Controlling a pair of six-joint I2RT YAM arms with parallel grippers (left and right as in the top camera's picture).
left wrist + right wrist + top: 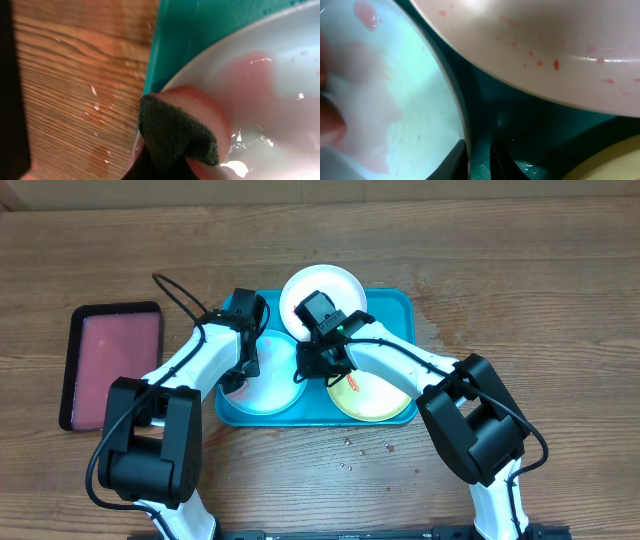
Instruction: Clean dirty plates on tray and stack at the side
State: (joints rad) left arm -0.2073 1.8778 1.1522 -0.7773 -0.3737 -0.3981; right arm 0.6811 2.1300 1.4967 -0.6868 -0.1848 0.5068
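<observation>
Cleaning stands at an early stage, by judgement: all three plates lie on the teal plastic tray (400, 305), and none is stacked on the wooden table (500, 260) beside it. Left gripper (240, 370), centre-left of the overhead frame, is clenched on a pink sponge with a dark green scouring face (175, 130), which is pressed against the left rim of the pale blue round plate (270, 392). Pinkish smears show on that plate. Right gripper (476, 159), at the bottom edge of its wrist frame, has its fingertips narrowly apart at the same plate's right rim; whether they pinch the rim cannot be told. Outward, the white round plate (545, 40) at upper centre carries red specks. The yellow round plate (385, 402) at lower right carries a red smear. Both are judged not yet cleaned.
</observation>
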